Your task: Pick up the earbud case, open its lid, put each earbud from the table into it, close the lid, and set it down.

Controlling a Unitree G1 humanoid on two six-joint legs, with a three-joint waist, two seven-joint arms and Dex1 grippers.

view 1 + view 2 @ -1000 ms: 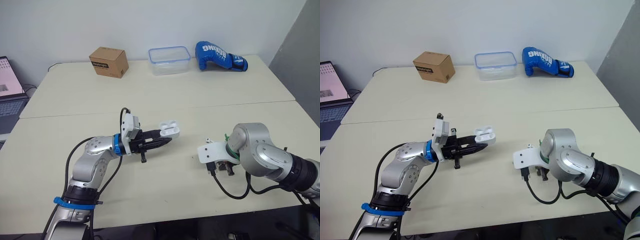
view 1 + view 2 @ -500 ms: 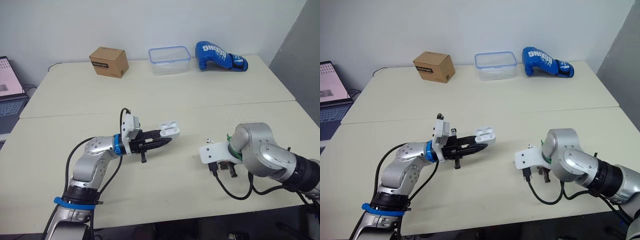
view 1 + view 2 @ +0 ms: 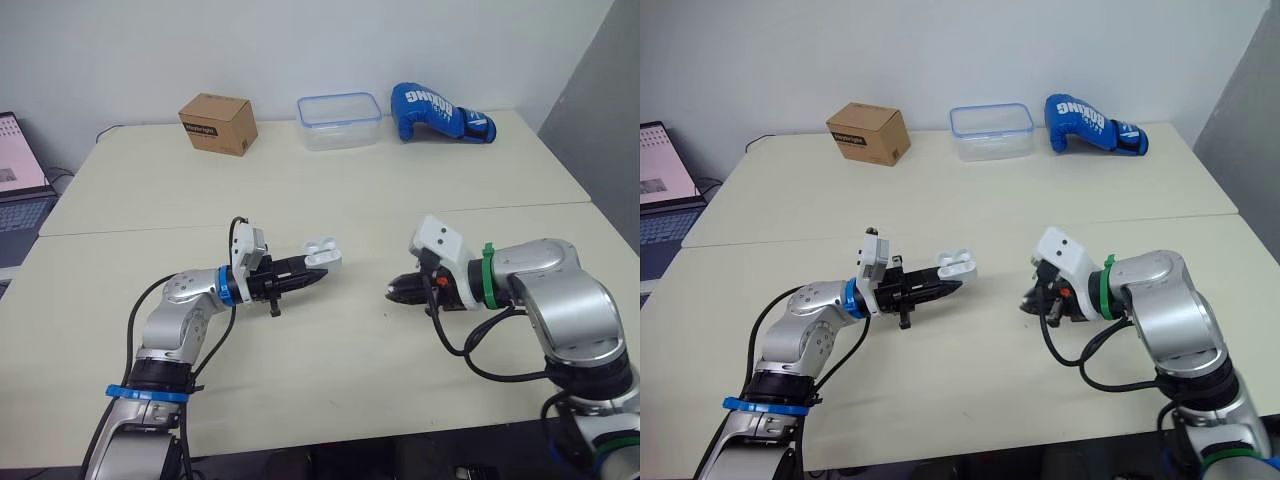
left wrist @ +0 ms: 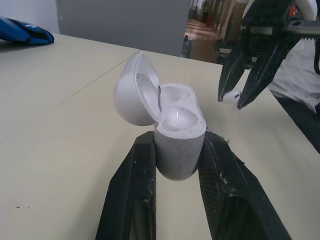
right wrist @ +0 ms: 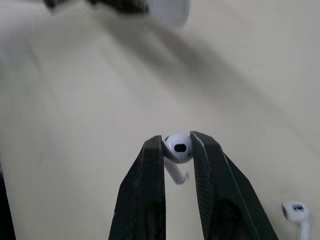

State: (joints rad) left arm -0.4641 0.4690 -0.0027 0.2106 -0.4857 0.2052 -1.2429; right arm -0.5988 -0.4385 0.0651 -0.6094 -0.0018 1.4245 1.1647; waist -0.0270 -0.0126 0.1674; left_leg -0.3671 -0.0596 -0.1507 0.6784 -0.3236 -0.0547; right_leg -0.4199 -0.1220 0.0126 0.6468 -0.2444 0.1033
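Observation:
The white earbud case [image 3: 322, 253] has its lid flipped open, and my left gripper [image 3: 314, 277] is shut on its body just above the table, left of centre. Its two sockets [image 4: 176, 102] look empty. To the right, my right gripper [image 3: 394, 291] is shut on a white earbud [image 5: 178, 148] and points toward the case, a short gap away. From the left wrist view, that earbud [image 4: 230, 96] shows pinched at the right gripper's tips. A second earbud [image 5: 295, 212] lies on the table under the right arm.
Along the far edge stand a cardboard box [image 3: 218, 123], a clear plastic container [image 3: 339, 119] and a blue boxing glove [image 3: 440, 112]. A laptop [image 3: 20, 180] sits off the table's left side. A seam [image 3: 300, 222] crosses the table behind both grippers.
My right gripper has lifted off the table with an earbud and swung round to point at the case. The left gripper with the case has shifted slightly left and lower.

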